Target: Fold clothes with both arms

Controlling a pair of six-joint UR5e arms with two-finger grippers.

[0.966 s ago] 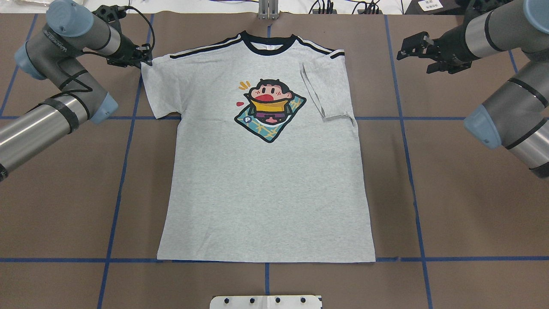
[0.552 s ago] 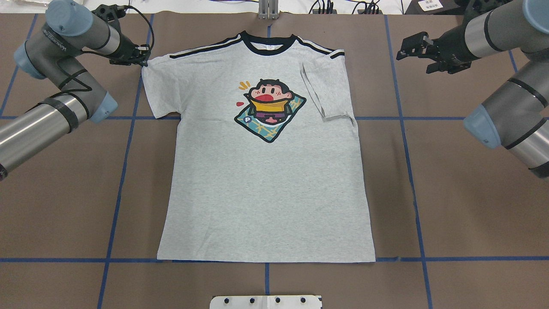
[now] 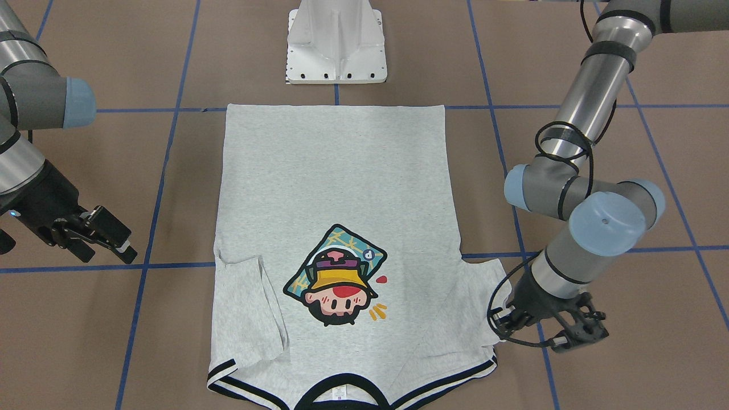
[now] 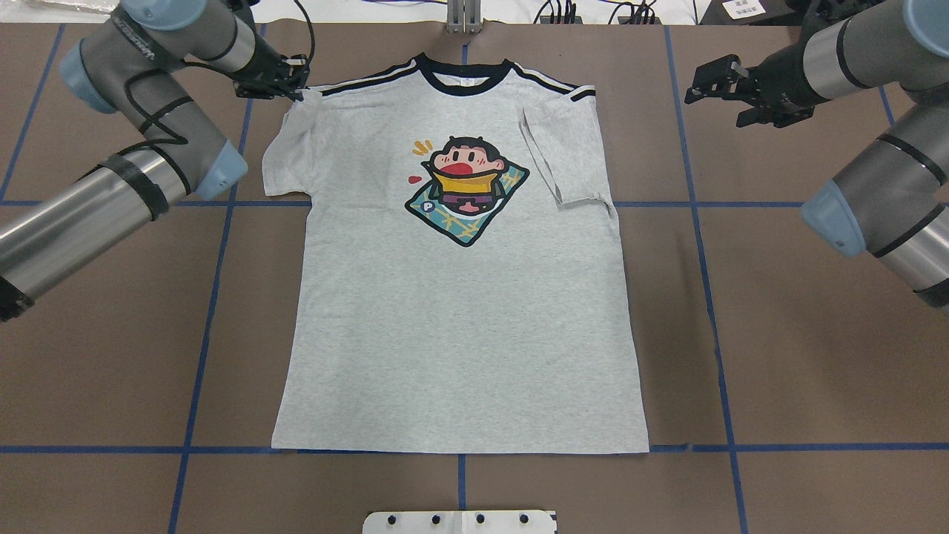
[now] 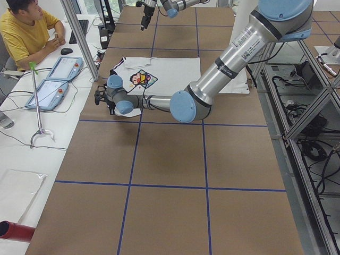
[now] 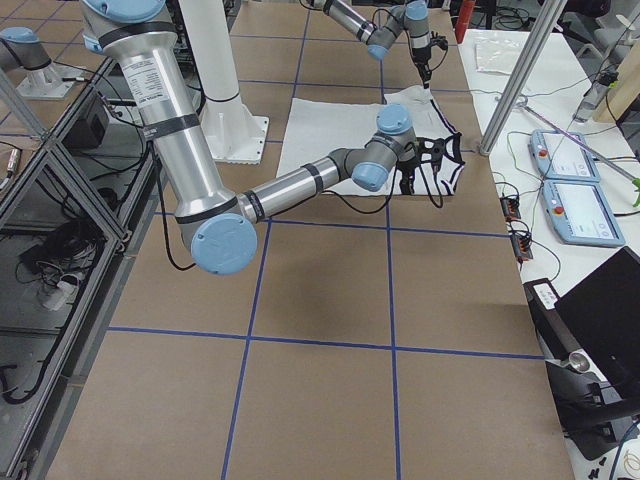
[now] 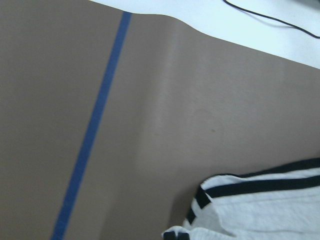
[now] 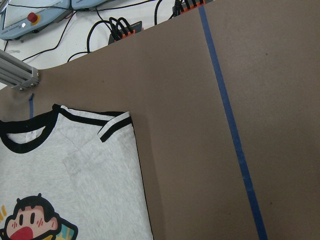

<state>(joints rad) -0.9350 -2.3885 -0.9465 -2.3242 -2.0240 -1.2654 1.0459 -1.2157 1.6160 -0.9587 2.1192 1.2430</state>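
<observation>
- Left pincer (image 4: pixel 285 87): closed on the edge of the T-shirt's (image 4: pixel 460 334) near sleeve, which bunches up toward it. A blue tape line (image 4: pixel 215 297) runs just beside it on the brown tabletop (image 4: pixel 96 356).
- T-shirt: lies print-up between the two pincers, its hem toward the white pedestal base (image 4: pixel 460 521). The sleeve (image 4: pixel 563 159) on the right pincer's side lies folded over the chest.
- Right pincer (image 4: pixel 715 93): jaws apart, holding nothing, hovering over bare tabletop, apart from the striped shoulder.
- Beyond both pincers: cables (image 4: pixel 593 11), two pendants (image 5: pixel 64 68) and a seated person (image 5: pixel 29 32).
</observation>
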